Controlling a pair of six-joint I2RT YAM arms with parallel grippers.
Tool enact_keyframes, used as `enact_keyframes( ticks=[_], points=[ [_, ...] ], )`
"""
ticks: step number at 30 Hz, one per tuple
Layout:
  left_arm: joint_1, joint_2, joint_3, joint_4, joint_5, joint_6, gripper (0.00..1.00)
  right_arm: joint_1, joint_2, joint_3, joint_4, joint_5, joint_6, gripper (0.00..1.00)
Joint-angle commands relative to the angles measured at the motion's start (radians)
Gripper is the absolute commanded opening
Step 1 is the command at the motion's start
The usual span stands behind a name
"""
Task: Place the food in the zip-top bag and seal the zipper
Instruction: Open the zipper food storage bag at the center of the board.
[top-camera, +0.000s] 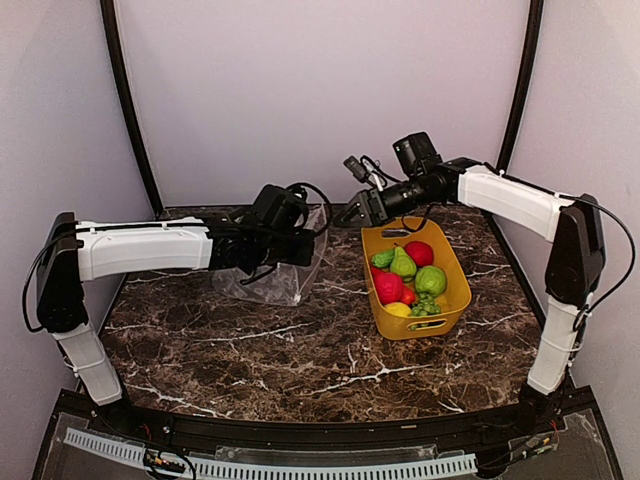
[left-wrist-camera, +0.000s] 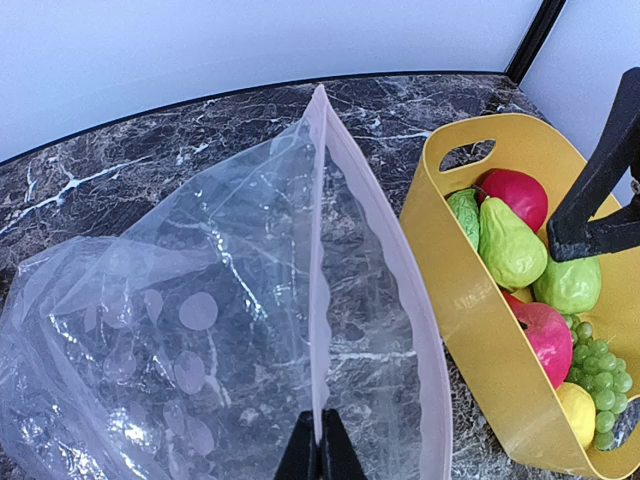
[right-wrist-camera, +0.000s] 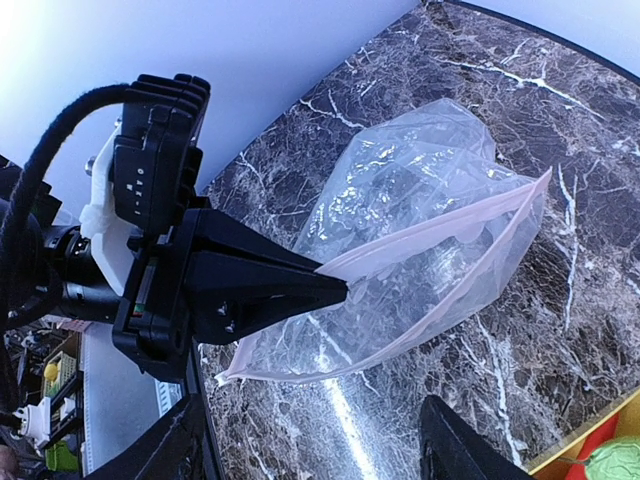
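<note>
While the left gripper (left-wrist-camera: 320, 455) is clenching its jaws tight on the pale pinkish-white zipper strip (left-wrist-camera: 318, 250), it is holding one lip of the clear crinkly plastic zip-top bag (left-wrist-camera: 190, 330) up off the dark marbled tabletop (top-camera: 300, 350). Bag body is slumping on the table at left-centre, just beside the yellow plastic basket (top-camera: 460, 290); the left wrist view is not settling whether the two are touching. Second lip is bowing away toward the basket, so the mouth is gaping, with the zipper unsealed. Right gripper (top-camera: 350, 215) is hanging above the table by the basket's far end, between bag and basket. Its jaws are standing wide apart with nothing between them, and its camera is looking down onto the bag and the left gripper's pinch. Small plastic toy fruits and vegetables (top-camera: 405, 280) are all sitting in the basket. A red round one (left-wrist-camera: 515, 195) and a bumpy green piece (left-wrist-camera: 462, 215) are lying at the handle end, and a green pear shape (left-wrist-camera: 510, 245) is resting against them. Another red one (left-wrist-camera: 545, 335), a green round one (left-wrist-camera: 568, 285), green grapes (left-wrist-camera: 600, 385) and a yellow piece (left-wrist-camera: 578, 412) are crowding the near end.
</note>
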Motion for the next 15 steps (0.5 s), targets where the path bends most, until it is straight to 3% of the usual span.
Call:
enact_keyframes(
  ticks=[1,15],
  points=[
    [0.002,-0.046,-0.020,0.041,0.009,-0.002,0.01,0.013,0.008,0.043,0.021,0.061,0.049,0.69],
    [0.001,-0.094,-0.055,0.116,0.042,-0.023,0.01,0.039,0.238,0.215,-0.021,0.081,0.112,0.63]
  ],
)
